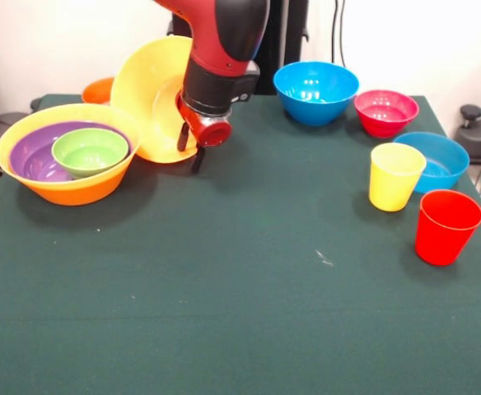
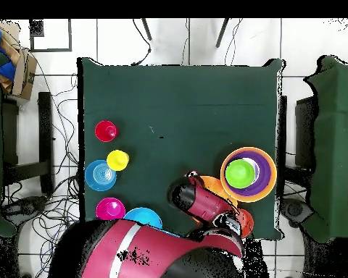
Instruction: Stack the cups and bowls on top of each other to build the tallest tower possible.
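Tower (image 1: 67, 156): green bowl (image 1: 90, 151) in purple bowl (image 1: 39, 152) in orange-yellow bowl.
Hand (image 1: 189, 146): open at tilted yellow bowl (image 1: 150, 90).

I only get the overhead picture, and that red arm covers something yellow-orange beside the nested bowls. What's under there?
Observer: A second large yellow bowl, tipped up on its rim, with its opening facing the front camera.
Operator: Is the gripper holding it?
Observer: The gripper hangs right in front of that bowl's lower rim. I can't confirm a grip.
Operator: Anything else hidden?
Observer: A small orange bowl peeks out behind the tipped bowl, mostly covered.
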You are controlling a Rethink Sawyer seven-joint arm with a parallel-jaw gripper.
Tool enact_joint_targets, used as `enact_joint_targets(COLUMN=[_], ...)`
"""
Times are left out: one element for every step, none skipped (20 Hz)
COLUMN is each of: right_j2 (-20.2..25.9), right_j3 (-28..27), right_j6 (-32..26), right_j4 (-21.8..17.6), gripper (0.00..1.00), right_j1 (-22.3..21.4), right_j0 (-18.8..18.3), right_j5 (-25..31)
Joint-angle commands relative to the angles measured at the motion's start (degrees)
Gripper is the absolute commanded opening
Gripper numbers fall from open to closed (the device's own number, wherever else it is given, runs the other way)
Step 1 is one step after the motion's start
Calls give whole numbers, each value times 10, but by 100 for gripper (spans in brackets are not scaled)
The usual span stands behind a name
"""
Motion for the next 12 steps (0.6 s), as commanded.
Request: enact_joint_targets(right_j2=[23,22,20,19,23,27,31,31,32,32,31,32], right_j3=[-100,-100,-99,-99,-97,-96,-94,-95,-95,-96,-97,-97], right_j6=[68,70,72,74,76,79,81,83,85,88,89,89], right_j4=[45,46,48,49,50,50,51,55,59,63,68,72], gripper=[100,100,100,0,0,0,0,0,0,0,0,0], right_j1=[60,61,61,62,60,58,56,54,52,50,47,43], right_j0=[28,30,32,34,31,27,24,27,30,33,36,38], right_j5=[-2,-6,-10,-14,-13,-12,-11,-5,2,8,19,30])
